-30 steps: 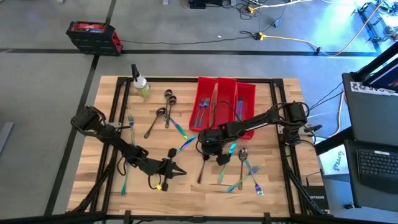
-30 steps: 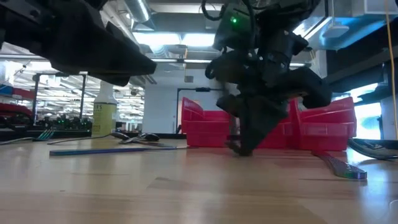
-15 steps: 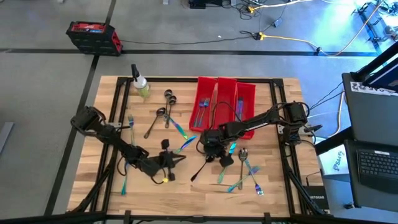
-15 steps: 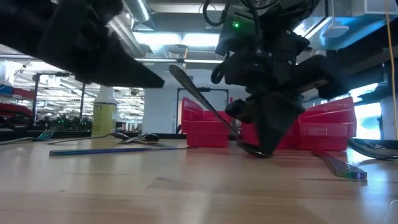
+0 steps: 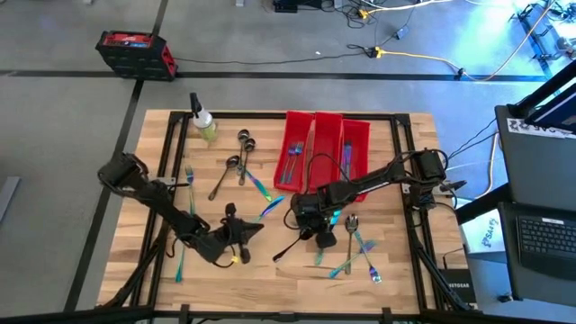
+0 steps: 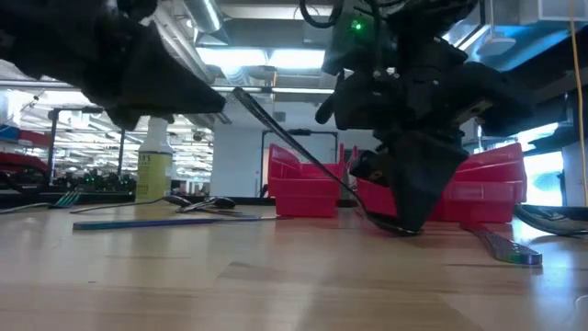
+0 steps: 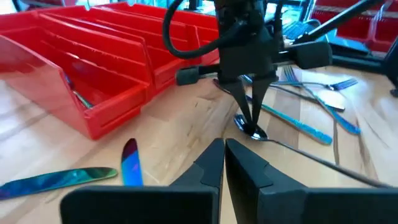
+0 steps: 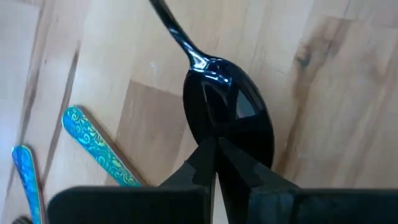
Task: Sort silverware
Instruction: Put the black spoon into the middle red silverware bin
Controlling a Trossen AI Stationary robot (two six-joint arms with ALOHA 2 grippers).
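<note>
Your right hand [image 8: 214,152] pinches the bowl of a dark spoon [image 8: 227,121] just in front of the red bins [image 5: 326,144], its handle angling up off the bench [image 5: 270,279]. Your left hand [image 7: 224,165], fingers pressed together and holding nothing, hovers near that handle's free end. The grip looks thin: a quick lift could let the spoon pivot or slip, and the raised handle could strike the left hand. Other silverware [image 5: 355,252] lies scattered nearby.
</note>
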